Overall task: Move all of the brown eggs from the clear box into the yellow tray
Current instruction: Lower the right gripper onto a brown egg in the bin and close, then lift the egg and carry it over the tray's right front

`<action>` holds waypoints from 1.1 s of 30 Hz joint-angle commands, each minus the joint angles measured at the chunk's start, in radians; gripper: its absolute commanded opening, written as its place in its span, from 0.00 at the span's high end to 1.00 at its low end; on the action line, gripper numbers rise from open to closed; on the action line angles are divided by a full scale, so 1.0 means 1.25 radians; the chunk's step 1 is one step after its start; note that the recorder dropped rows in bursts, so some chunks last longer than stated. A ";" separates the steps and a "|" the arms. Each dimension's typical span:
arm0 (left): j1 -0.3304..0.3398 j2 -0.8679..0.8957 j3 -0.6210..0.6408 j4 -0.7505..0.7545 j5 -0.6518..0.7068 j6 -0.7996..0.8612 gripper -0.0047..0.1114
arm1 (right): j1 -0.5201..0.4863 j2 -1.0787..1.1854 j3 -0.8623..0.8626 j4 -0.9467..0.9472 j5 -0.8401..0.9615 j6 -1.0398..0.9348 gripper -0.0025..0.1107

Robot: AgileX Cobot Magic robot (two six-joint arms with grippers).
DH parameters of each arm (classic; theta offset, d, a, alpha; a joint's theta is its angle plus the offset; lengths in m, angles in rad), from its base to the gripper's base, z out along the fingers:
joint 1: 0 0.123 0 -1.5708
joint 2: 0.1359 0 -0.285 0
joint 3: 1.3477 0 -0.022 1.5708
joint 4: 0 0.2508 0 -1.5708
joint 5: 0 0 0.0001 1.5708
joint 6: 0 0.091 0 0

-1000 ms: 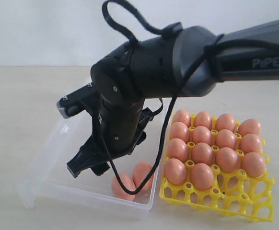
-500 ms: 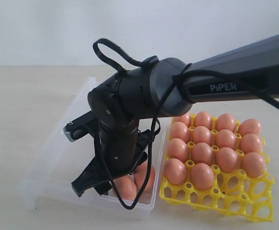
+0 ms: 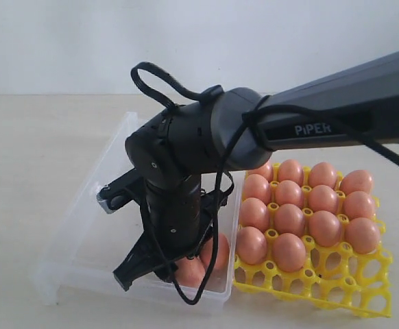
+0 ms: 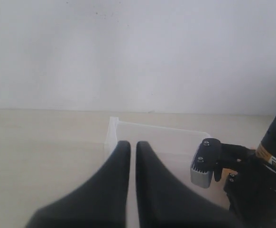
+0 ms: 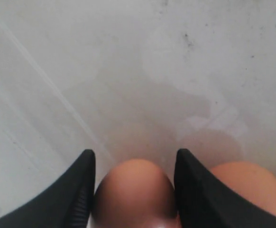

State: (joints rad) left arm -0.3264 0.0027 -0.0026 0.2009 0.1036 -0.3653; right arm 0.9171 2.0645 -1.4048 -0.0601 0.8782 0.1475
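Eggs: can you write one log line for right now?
right gripper: in clear box, jaws astride one brown egg, grip unclear | second egg: beside it | yellow tray: fourteen eggs, two cells empty | left gripper: shut, holding nothing

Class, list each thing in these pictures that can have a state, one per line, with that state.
right gripper: closed on one brown egg in the box
left gripper: shut, empty
other egg: lying in the box beside it
clear box: open, two eggs inside
yellow tray: fourteen cells filled, two front cells empty
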 commanded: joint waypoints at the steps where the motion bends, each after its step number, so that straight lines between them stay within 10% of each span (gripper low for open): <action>1: -0.006 -0.002 0.002 -0.002 -0.003 -0.007 0.92 | -0.001 -0.034 -0.002 -0.094 -0.090 0.058 0.98; 9: -0.006 -0.002 0.002 -0.002 -0.003 -0.007 0.92 | -0.001 -0.138 0.061 -0.179 -0.307 0.164 0.98; 17: -0.006 -0.002 0.002 -0.002 -0.001 -0.007 0.92 | -0.001 -0.343 0.348 -0.669 -0.495 0.696 0.98; 25: -0.006 -0.002 0.002 -0.002 -0.001 -0.007 0.92 | -0.001 -0.508 0.556 -1.282 -0.363 1.385 0.98; 33: -0.006 -0.002 0.002 -0.002 -0.001 -0.007 0.92 | -0.001 -0.612 0.766 -1.347 -0.231 1.557 0.98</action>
State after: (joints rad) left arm -0.3264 0.0027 -0.0026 0.2009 0.1036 -0.3653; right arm 0.9171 1.3399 -0.5150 -1.7210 0.5519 2.0648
